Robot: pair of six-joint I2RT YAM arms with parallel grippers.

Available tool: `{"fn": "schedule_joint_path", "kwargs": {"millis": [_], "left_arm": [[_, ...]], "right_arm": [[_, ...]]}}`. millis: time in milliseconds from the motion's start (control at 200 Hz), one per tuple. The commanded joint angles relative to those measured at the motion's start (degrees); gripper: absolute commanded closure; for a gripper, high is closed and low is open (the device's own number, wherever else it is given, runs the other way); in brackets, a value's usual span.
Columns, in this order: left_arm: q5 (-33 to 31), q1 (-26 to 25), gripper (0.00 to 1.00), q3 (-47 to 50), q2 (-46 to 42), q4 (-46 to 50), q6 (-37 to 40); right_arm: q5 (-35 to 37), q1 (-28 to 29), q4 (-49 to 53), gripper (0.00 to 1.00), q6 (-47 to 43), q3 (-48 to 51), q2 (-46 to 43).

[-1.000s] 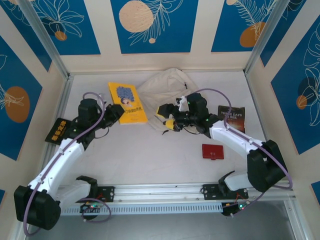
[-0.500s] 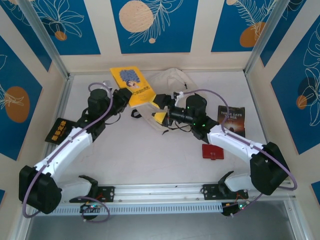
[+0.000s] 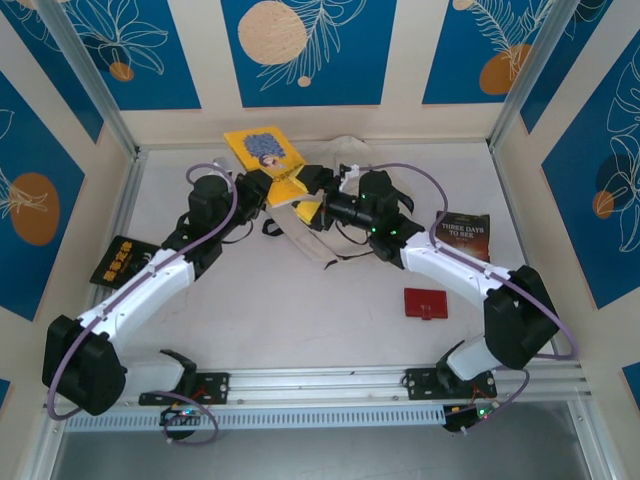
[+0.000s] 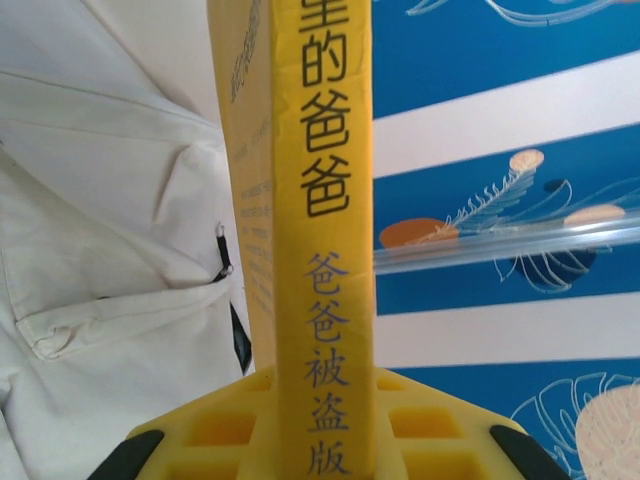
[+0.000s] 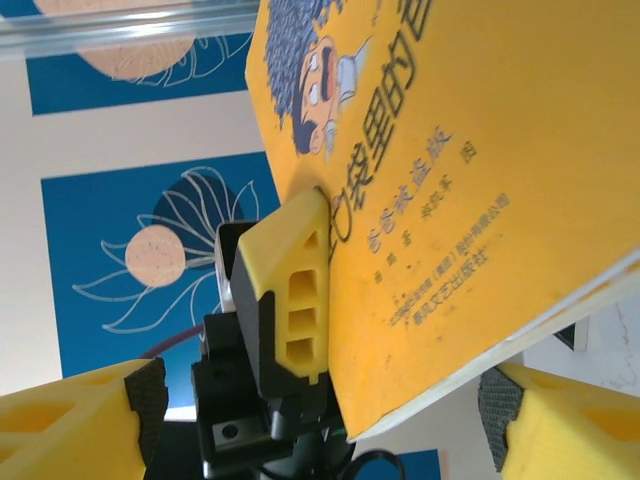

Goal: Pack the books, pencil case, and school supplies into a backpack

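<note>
Lengthwise away from left pincer point(image 3: 276, 189), yellow book point(image 3: 262, 152)

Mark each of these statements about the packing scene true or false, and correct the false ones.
1. The left gripper is shut on the yellow book. True.
2. The pencil case is inside the backpack. False: it lies out on the table, near the right arm.
3. The dark brown book lies flat on the table at the right side. True.
4. The right gripper is shut on the dark brown book. False: it is open, close to the yellow book, with a corner of that book between its jaws.
5. The yellow book lies flat on the table. False: it is held up above the backpack.
</note>
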State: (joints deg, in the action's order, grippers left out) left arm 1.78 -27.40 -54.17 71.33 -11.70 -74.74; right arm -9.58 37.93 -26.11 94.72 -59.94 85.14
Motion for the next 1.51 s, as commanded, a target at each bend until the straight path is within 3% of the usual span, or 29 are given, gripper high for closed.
{"fn": "schedule_joint_path", "kwargs": {"millis": [0, 425, 540, 725, 870, 975, 1100, 1140, 1350, 1500], "left_arm": [[-2.9, -1.0, 0.86, -1.0, -0.7, -6.8, -1.9], [-4.6, -1.0, 0.86, 1.9, -3.0, -7.5, -0.7], [-4.7, -1.1, 0.87, 2.8, -3.7, -7.0, -2.0], [-5.5, -1.1, 0.84, 3.6, -5.5, -4.9, -1.4], [-5.8, -0.9, 0.72, 4.7, -6.8, -2.4, -0.7], [-6.1, -0.7, 0.54, 4.3, -8.0, 4.1, 1.0], [-8.7, -0.6, 0.26, 1.4, -8.5, 18.8, 4.7], [-8.7, -0.6, 0.21, 0.7, -8.1, 21.6, 6.2], [-3.7, -0.6, 0.13, -3.4, -1.1, 28.8, 15.9], [4.6, -0.9, 0.24, -8.1, 9.4, 28.7, 21.3]], "right_arm": [[4.0, 1.0, 0.1, 0.20, 2.4, -1.9, 2.1], [4.8, 1.6, -10.3, 0.25, 8.6, -3.0, 10.1], [3.4, 1.7, -15.9, 0.37, 8.9, -4.5, 12.4], [5.7, 3.1, -14.1, 0.65, 7.3, -3.5, 11.5], [7.4, 3.0, -11.6, 0.83, 6.3, -1.4, 9.8], [9.1, 2.4, -7.8, 0.92, 2.8, 0.1, 7.2], [11.9, 0.9, -0.3, 0.94, -4.9, 1.6, 2.7], [13.7, 0.4, 2.2, 0.94, -8.0, 2.2, 0.8], [23.4, -4.1, 17.0, 0.95, -24.8, 4.1, -8.6], [22.2, -9.8, 23.3, 0.94, -30.3, 4.8, -12.6]]}}
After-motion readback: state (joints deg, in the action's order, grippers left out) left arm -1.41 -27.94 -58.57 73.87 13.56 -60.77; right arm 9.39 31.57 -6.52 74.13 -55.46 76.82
